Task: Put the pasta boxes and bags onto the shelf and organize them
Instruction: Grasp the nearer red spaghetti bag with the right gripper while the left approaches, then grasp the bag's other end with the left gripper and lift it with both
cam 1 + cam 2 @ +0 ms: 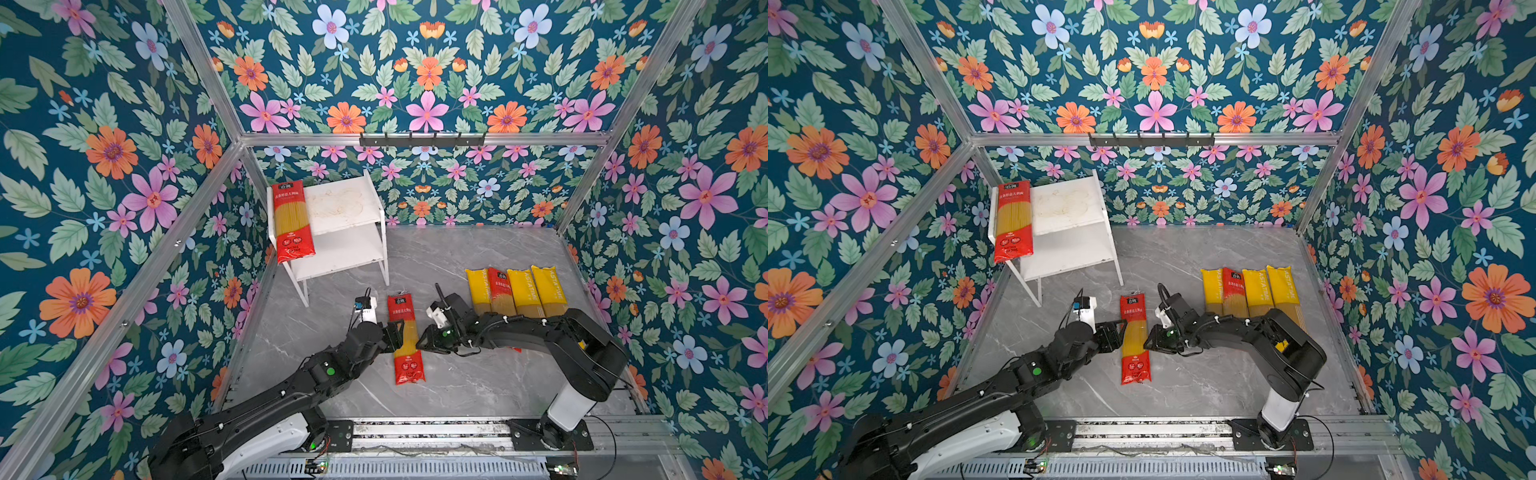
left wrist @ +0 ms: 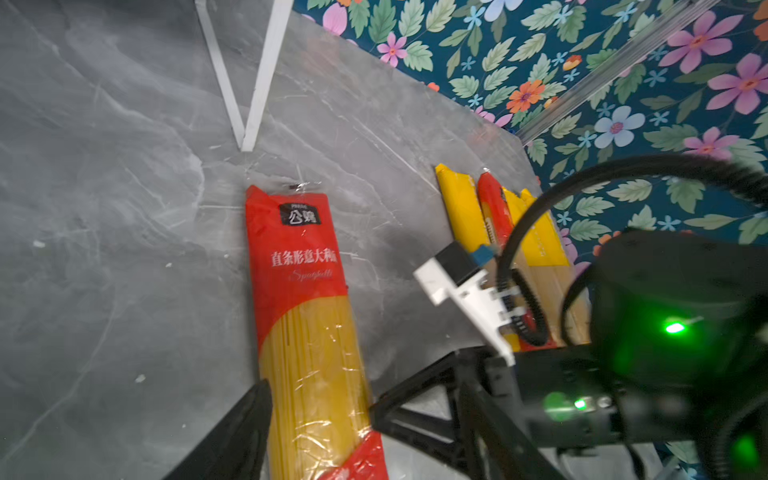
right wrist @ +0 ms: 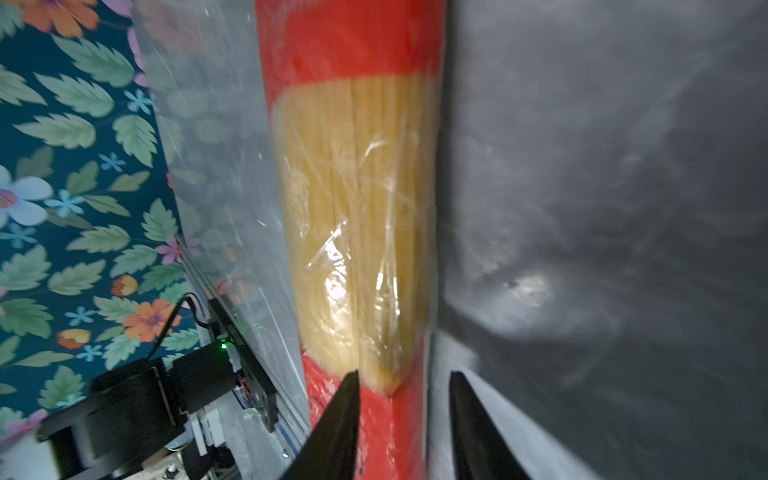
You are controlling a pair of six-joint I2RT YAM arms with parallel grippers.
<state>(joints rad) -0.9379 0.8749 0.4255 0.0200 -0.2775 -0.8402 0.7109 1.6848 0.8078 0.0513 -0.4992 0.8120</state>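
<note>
Spreading across the cell floor, a grey marble-patterned tabletop [image 1: 457, 249] sits between three walls of dark floral wallpaper [image 1: 104, 166] framed by aluminium bars [image 1: 291, 139]. A black hook rail [image 1: 422, 140] is fixed on the back wall.

At back left stands the shelf [image 1: 345, 253]. Its stained top board carries one red-ended spaghetti bag [image 1: 291, 220] along its left side, the near end overhanging the front. A second red-ended bag [image 1: 405, 336] lies flat mid-table, lengthwise front to back. Further right, a row of four bags [image 1: 515, 291] lies side by side and touching: yellow, red, yellow, yellow. The right arm [image 1: 540, 328] crosses over their near ends.

The left gripper [image 1: 397, 332] hovers well above the second red-ended bag at its left edge with jaws spread wide. One finger [image 2: 249, 419] hangs above the wrapper and the other is hidden. The right gripper [image 1: 419, 343], at that bag's right edge, has its jaws partly parted. One fingertip [image 3: 351, 386] is over the wrapper and the other over bare table, clamping nothing.
</note>
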